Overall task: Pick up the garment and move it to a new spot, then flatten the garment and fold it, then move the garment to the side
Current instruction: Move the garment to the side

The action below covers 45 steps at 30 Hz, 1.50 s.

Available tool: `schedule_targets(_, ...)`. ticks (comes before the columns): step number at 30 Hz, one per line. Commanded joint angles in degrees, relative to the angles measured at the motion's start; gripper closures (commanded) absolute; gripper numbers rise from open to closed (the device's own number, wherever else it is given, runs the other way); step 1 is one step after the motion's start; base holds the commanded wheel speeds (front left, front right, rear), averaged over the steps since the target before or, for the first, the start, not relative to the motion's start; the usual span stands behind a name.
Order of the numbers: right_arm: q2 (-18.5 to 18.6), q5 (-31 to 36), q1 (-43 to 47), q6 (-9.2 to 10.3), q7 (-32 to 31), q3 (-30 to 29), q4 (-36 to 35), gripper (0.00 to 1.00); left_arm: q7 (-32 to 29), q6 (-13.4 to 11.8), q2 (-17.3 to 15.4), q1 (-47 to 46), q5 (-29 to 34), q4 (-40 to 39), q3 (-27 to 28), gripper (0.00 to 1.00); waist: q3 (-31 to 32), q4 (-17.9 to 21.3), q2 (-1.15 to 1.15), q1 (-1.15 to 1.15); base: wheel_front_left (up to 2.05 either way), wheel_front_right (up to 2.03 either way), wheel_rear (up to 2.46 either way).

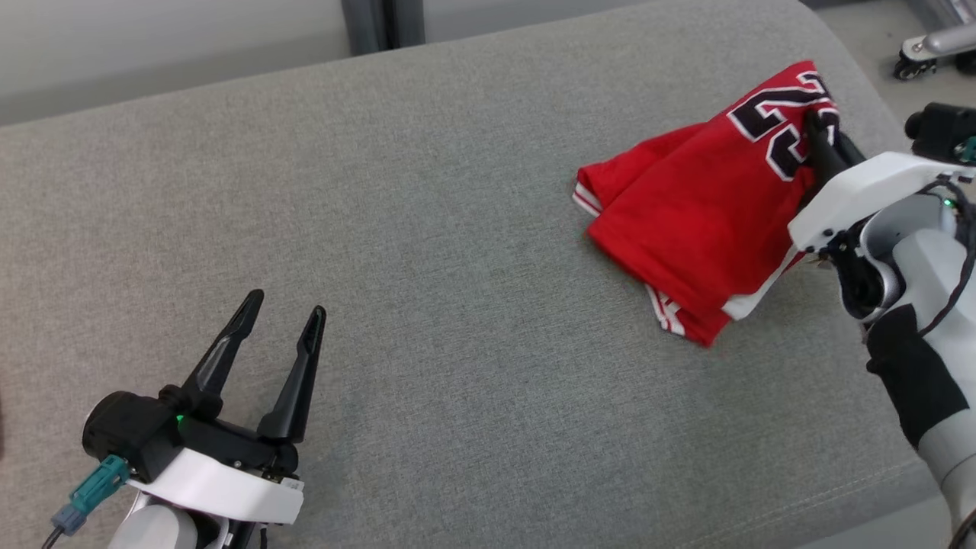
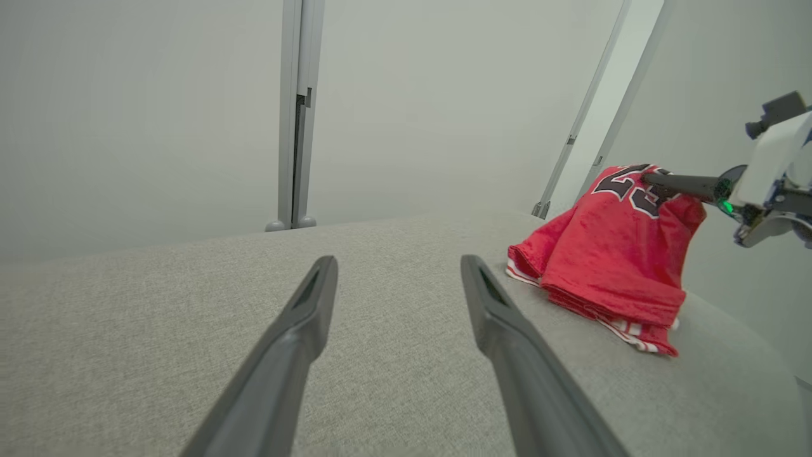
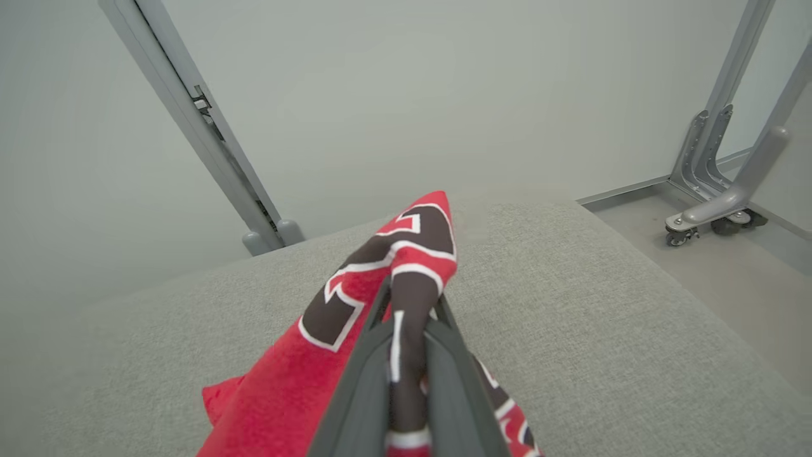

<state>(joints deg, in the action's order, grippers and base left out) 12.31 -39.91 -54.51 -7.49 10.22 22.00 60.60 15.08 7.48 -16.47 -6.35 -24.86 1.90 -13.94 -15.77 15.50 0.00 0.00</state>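
Near the front left corner of the grey cushion (image 1: pixel 427 229), the left gripper (image 1: pixel 287 303) hovers, fingers spread wide and empty, moving clear of the work. Toward the right edge, the right gripper (image 1: pixel 822 126) is pinched tight on a bunch of the red basketball jersey (image 1: pixel 686 221) at its number, raising that end while the rest lies on the cushion, likely to shift it. One jersey, two grippers, one cushion.

1. Jersey (image 1: pixel 686 221), pinched in the right gripper (image 3: pixel 411 295): matt red knit cloth, black-and-white numerals.
2. Cushion (image 1: pixel 427 229) under both grippers: rough grey woven fabric.
3. Left gripper (image 1: pixel 286 303): smooth, matt dark plastic fingers (image 1: pixel 225 347); glossy white shell (image 1: pixel 221 488).
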Motion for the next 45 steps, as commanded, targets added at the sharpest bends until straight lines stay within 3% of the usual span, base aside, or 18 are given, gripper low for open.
schedule_targets(1, 0.22, 0.47, -0.77, -0.01, 0.65, -0.53, 0.85, 1.00, 0.09, 0.02, -0.49, -1.04, -0.47, -0.29, 0.24, 0.00, -1.48, -0.41, 0.00, 0.00, 0.00, 0.00, 0.00)
schedule_targets(9, -0.12, 4.58, -7.00, -0.01, 4.32, -6.74, 11.61, 1.00, 0.09, 0.02, -2.38, -1.65, -1.41, -1.67, 0.75, 0.00, -4.61, 0.26, 0.00, 0.00, 0.00, 0.00, 0.00)
schedule_targets(19, 1.11, 13.44, -5.47, -0.01, 3.85, -14.66, 13.38, 1.00, 0.09, 0.02, -2.93, -2.34, -1.93, -1.88, 0.38, 0.00, -5.24, 0.32, 0.00, 0.00, 0.00, 0.00, 0.00)
schedule_targets(20, 1.01, 14.56, -5.14, -0.01, 3.12, -15.67, 13.36, 0.77, 0.09, 0.02, -2.86, -2.42, -1.91, -1.79, 0.32, 0.00, -5.11, 0.21, 0.00, 0.00, 0.00, 0.00, 0.00)
schedule_targets(21, 0.99, 15.67, -4.85, -0.01, 2.53, -16.63, 13.31, 0.45, 0.09, 0.02, -2.75, -2.45, -1.92, -1.69, 0.23, 0.00, -4.93, 0.10, 0.00, 0.00, 0.00, 0.00, 0.00)
schedule_targets(22, 0.80, 16.78, -4.63, -0.01, 2.01, -17.60, 13.27, 0.00, 0.09, 0.02, -2.60, -2.45, -1.95, -1.55, 0.16, 0.00, -4.67, -0.01, 0.00, 0.00, 0.00, 0.00, 0.00)
schedule_targets(27, -0.05, 22.64, -3.56, -0.01, 0.80, -21.85, 13.28, 0.00, 0.09, 0.02, -1.81, -2.02, -2.10, -0.68, 0.23, 0.00, -2.93, -0.45, 0.00, 0.00, 0.00, 0.00, 0.00)
schedule_targets(34, -1.08, 31.09, -4.61, -0.01, 3.84, -25.37, 12.93, 0.00, 0.08, -0.10, 0.36, -0.61, -1.50, 0.44, 1.65, 0.00, 1.85, -1.61, 0.00, 0.00, 0.00, 0.00, 0.00)
schedule_targets(40, -3.54, 33.85, -2.02, -0.01, 4.87, -25.85, 7.74, 0.00, 0.09, -0.52, 2.48, 0.81, -0.90, 0.99, 4.80, 0.00, 6.88, -3.74, 0.00, 0.00, 0.00, 0.00, 0.00)
schedule_targets(45, -5.87, 33.65, 3.91, -0.01, 5.03, -24.04, -2.18, 0.00, 0.08, -1.81, 4.00, 3.26, 0.07, 1.26, 9.35, 0.00, 12.28, -6.42, 0.00, 0.00, 0.00, 0.00, 0.00)
